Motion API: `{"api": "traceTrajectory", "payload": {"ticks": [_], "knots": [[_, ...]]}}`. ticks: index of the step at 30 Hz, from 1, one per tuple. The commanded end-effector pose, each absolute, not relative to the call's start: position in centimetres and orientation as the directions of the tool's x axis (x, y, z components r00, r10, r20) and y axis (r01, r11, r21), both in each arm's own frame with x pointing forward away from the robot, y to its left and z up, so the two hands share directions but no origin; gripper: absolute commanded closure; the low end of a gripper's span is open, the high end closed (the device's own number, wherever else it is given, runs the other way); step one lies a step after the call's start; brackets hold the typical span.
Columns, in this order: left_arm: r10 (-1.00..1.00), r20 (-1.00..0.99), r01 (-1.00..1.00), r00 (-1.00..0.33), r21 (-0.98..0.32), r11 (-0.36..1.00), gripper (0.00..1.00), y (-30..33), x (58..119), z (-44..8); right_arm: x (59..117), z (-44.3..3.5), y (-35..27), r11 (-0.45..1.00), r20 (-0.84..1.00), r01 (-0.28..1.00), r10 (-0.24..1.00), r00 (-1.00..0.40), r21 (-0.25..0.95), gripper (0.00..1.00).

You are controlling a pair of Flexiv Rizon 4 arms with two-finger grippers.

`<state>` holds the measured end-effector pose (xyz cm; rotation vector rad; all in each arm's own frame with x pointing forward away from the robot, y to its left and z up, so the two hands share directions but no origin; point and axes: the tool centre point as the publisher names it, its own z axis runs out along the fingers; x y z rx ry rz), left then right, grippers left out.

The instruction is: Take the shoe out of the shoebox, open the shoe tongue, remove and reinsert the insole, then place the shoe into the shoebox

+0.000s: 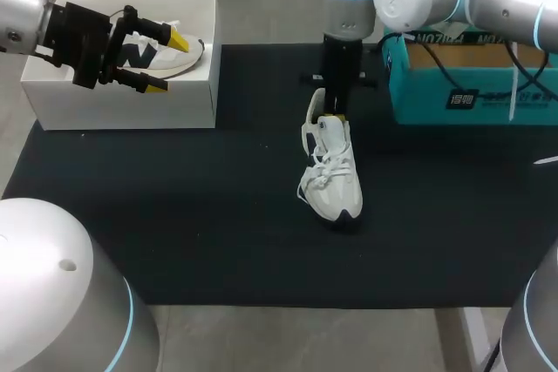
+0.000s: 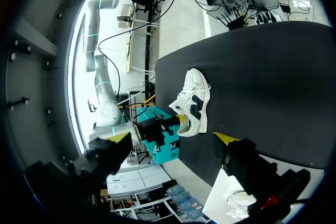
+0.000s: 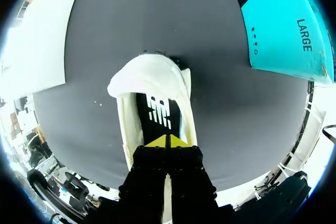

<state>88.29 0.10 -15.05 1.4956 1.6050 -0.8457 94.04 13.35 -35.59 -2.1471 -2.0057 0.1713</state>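
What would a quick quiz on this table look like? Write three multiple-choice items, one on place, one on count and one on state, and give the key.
1. Where does the unboxed shoe stand?
A) on the black mat
B) on a chair
C) in a basket

2. How many shoes show?
A) one
B) two
C) four

3. The left gripper is:
A) open
B) shut on a shoe
C) shut on a lace

Key:
1 A: it stands on the mat, mid-table.
2 B: one is on the mat, and a second shoe lies in the white box.
3 A: its fingers stand apart above the box, holding nothing.
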Motion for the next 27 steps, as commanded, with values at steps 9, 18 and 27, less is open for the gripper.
{"api": "traceTrajectory", "payload": {"ticks": [9, 18, 27], "knots": [[0.487, -0.873, 0.996, -0.014, 0.033, 0.088, 0.00, 0.1, 88.4, -15.0, 93.6, -35.6, 13.8, -0.061, 0.026, 0.950, 0.997, 0.072, -0.305, 1.00], [0.487, -0.873, 0.996, -0.014, 0.033, 0.088, 0.00, 0.1, 88.4, -15.0, 93.0, -36.0, 14.2, -0.060, -0.008, 0.931, 0.998, 0.061, -0.360, 0.73], [0.487, -0.873, 0.996, -0.014, 0.033, 0.088, 0.00, 0.1, 88.4, -15.0, 92.8, -36.3, 14.2, -0.075, -0.013, 0.929, 0.997, 0.076, -0.362, 0.00]]}}
